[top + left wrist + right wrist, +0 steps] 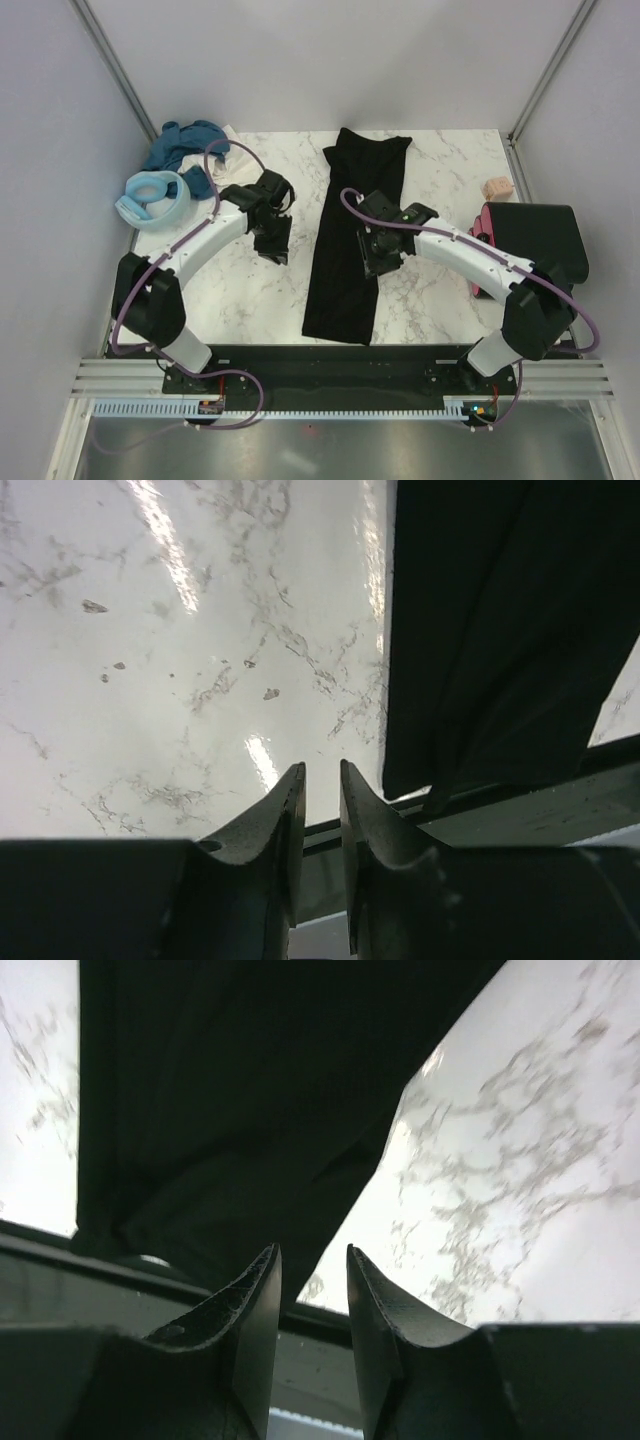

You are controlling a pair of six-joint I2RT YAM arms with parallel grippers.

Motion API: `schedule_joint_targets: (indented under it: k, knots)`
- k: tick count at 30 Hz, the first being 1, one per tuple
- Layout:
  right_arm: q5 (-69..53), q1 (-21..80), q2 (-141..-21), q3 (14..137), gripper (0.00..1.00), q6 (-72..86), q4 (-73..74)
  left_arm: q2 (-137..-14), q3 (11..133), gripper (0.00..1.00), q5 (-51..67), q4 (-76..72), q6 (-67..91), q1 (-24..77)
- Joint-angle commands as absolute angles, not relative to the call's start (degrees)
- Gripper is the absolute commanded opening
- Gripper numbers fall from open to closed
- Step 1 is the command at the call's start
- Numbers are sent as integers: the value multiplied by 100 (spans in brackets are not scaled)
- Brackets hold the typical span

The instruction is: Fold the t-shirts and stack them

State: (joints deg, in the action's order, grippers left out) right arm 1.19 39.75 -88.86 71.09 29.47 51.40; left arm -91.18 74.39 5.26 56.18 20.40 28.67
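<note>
A black t-shirt [352,240] lies folded into a long narrow strip down the middle of the marble table [250,290]. My left gripper [277,254] hovers over bare marble just left of the strip, jaws a little apart, with nothing between them. In the left wrist view the left gripper [322,770] points at the table's near edge, the black t-shirt [500,630] off to its right. My right gripper [376,264] hangs over the strip's right edge, open and empty. In the right wrist view the right gripper [313,1252] sits just past the black t-shirt's [250,1090] hem.
A heap of teal-blue t-shirts [185,148] and a light blue ring-shaped object [152,200] sits at the back left corner. At the right edge a black and pink appliance stands. A small pinkish-beige block [497,188] stands behind it.
</note>
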Motion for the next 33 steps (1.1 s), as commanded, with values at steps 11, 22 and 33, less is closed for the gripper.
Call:
schedule_joint_targets:
  k: [11, 22, 33]
  knots:
    - [395, 5141, -8877, 6293, 40, 4095, 5327, -10045, 7769, 2, 1213, 5089, 1521, 3524]
    - [475, 5774, -9456, 5889, 42, 4684, 4395, -11179, 9070, 3, 1608, 5019, 1336, 3568]
    - [378, 5924, -10134, 5889, 36, 4658, 4394, -12531, 9948, 2, 1881, 5018, 1257, 3639]
